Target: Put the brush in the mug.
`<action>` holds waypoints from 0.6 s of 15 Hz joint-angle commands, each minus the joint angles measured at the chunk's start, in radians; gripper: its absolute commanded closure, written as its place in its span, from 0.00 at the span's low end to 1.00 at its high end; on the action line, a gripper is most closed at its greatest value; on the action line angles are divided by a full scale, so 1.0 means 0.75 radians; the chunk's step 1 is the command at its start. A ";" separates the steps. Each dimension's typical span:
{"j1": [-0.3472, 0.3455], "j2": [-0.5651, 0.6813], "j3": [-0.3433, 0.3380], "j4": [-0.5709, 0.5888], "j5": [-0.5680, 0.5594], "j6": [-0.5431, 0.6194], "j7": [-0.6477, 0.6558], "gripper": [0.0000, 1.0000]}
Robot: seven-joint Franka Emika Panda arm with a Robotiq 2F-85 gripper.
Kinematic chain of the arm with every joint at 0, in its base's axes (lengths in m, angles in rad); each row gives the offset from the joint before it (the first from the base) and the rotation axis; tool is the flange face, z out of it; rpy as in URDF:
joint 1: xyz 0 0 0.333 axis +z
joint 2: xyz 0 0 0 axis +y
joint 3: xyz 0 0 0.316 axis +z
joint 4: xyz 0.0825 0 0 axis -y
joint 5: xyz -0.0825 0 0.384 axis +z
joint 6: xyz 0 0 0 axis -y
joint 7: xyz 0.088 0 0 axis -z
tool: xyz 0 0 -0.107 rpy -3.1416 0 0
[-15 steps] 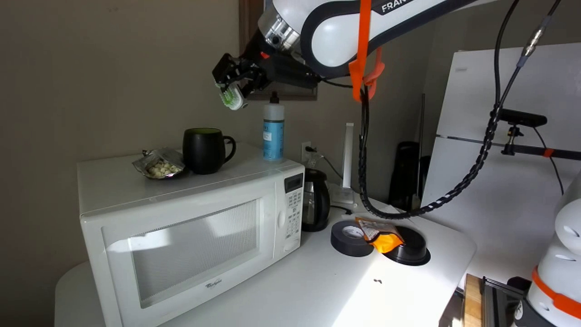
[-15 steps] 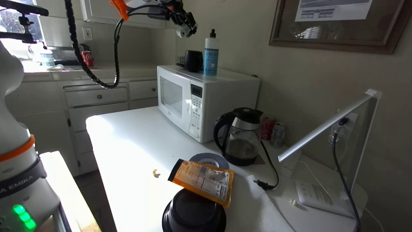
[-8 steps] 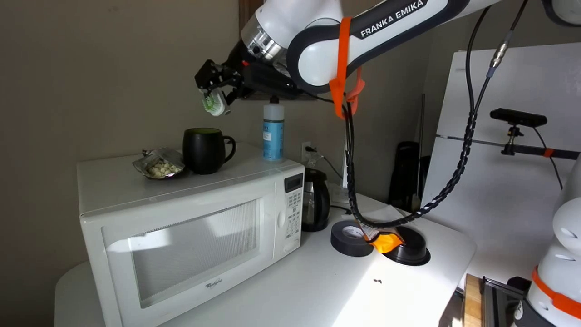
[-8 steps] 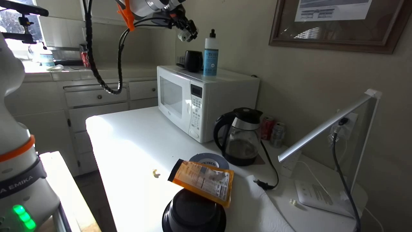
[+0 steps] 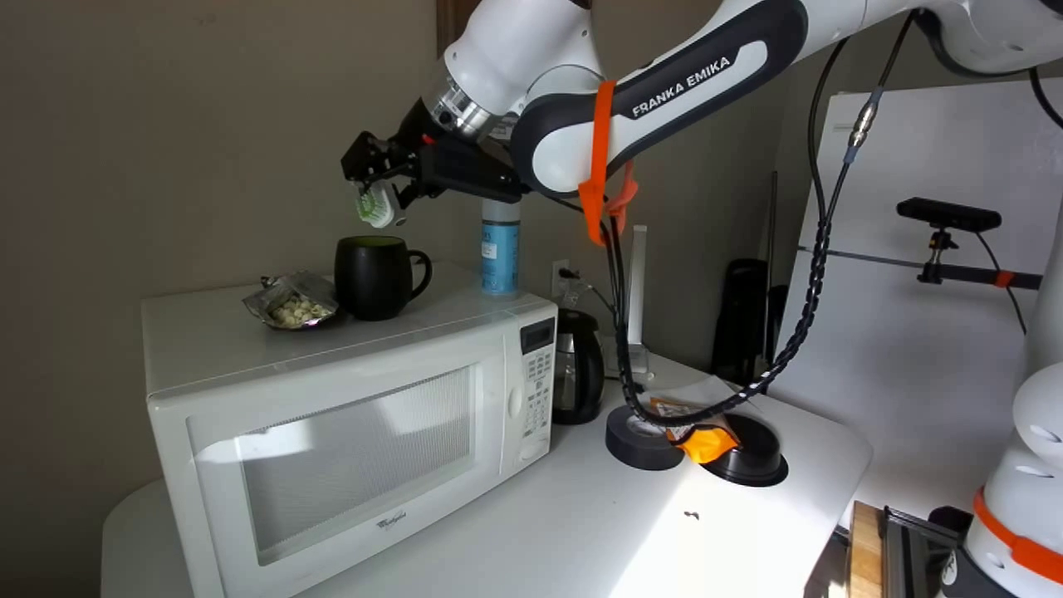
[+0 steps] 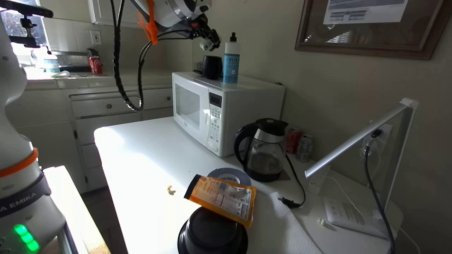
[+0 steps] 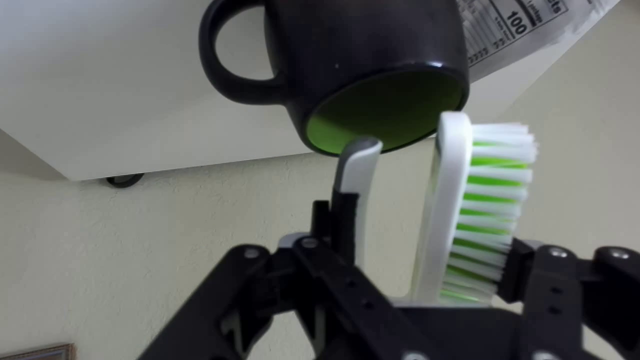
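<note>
The black mug [image 5: 374, 278] with a green inside stands upright on the microwave, in both exterior views [image 6: 212, 67]. In the wrist view the mug [image 7: 360, 40] shows its green opening, with its handle at the left. My gripper [image 7: 430, 247] is shut on the white brush [image 7: 445, 200] with green and white bristles. One finger bears on the brush's handle side and the other on its bristles. In an exterior view the brush [image 5: 376, 208] hangs tilted just above the mug's rim, apart from it. My gripper [image 6: 212, 40] also shows above the mug in an exterior view.
An open foil bag [image 5: 295, 311] lies close beside the mug. A blue bottle [image 5: 500, 253] stands on the handle side of the mug, below the arm. The white microwave [image 6: 252, 109] stands on the table near the wall. A glass kettle [image 6: 265, 155] stands beside it.
My gripper has come down with the brush, moving left in an exterior view, from high beside the mug to just above it. The mug has not moved.
</note>
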 commanded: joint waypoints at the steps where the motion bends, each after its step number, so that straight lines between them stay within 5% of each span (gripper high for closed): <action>1: 0.048 0.093 -0.019 0.090 -0.124 -0.019 0.113 0.63; 9: 0.097 0.191 -0.032 0.169 -0.188 -0.037 0.174 0.63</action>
